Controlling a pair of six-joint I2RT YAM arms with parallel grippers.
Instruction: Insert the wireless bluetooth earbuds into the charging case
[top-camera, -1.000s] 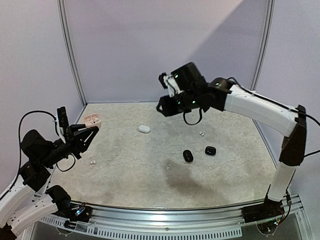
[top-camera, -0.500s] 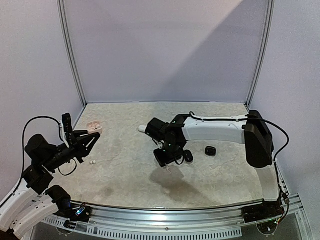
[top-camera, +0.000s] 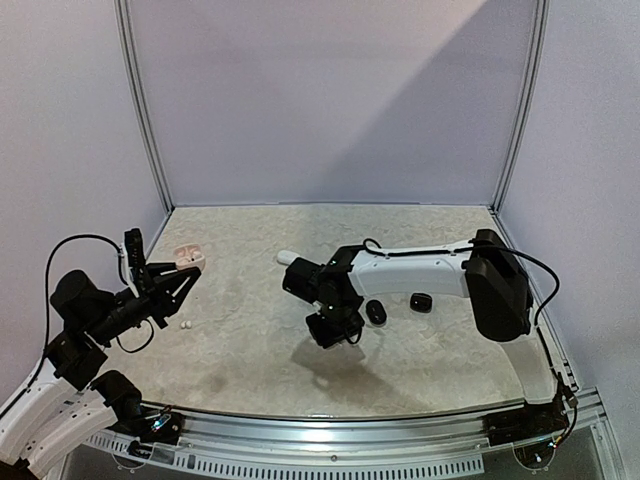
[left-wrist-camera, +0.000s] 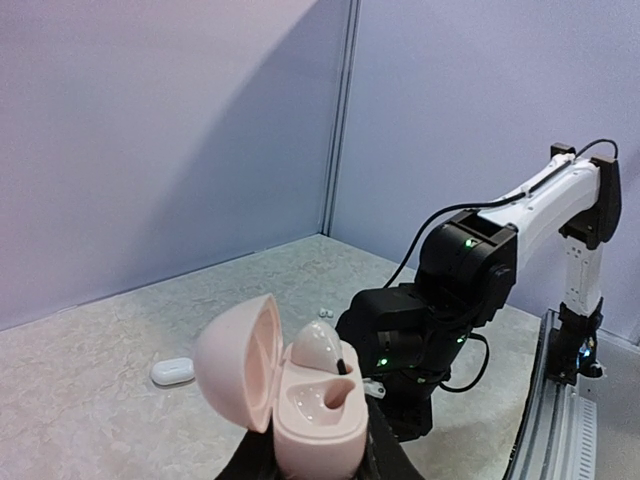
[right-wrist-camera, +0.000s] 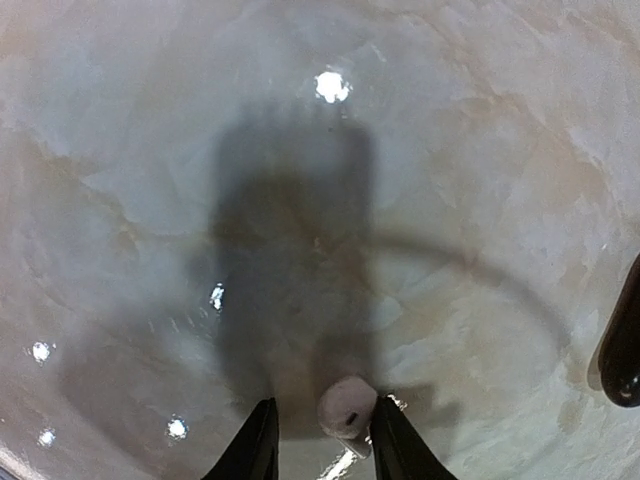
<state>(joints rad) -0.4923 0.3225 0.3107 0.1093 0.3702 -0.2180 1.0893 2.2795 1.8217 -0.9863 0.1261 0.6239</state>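
My left gripper (left-wrist-camera: 308, 462) is shut on a pink charging case (left-wrist-camera: 318, 420), held up with its lid (left-wrist-camera: 238, 358) open. One pale pink earbud (left-wrist-camera: 318, 347) sits in the case's far socket; the near socket is empty. The case (top-camera: 186, 257) also shows at the left of the top view. My right gripper (right-wrist-camera: 320, 437) points down at the table, open. A pale earbud (right-wrist-camera: 347, 406) lies between its fingers, against the right finger (right-wrist-camera: 392, 442) and apart from the left one. In the top view the right gripper (top-camera: 336, 334) is mid-table.
A white case (top-camera: 288, 257) lies at the back middle. Two black cases (top-camera: 375, 312) (top-camera: 421, 301) lie right of my right gripper; one (right-wrist-camera: 622, 340) is at the right wrist view's edge. Two loose white earbuds lie below my left gripper.
My right arm has swung down from high at the back to the table's middle, and its fingers now stand round the pale earbud. The left arm has barely shifted.
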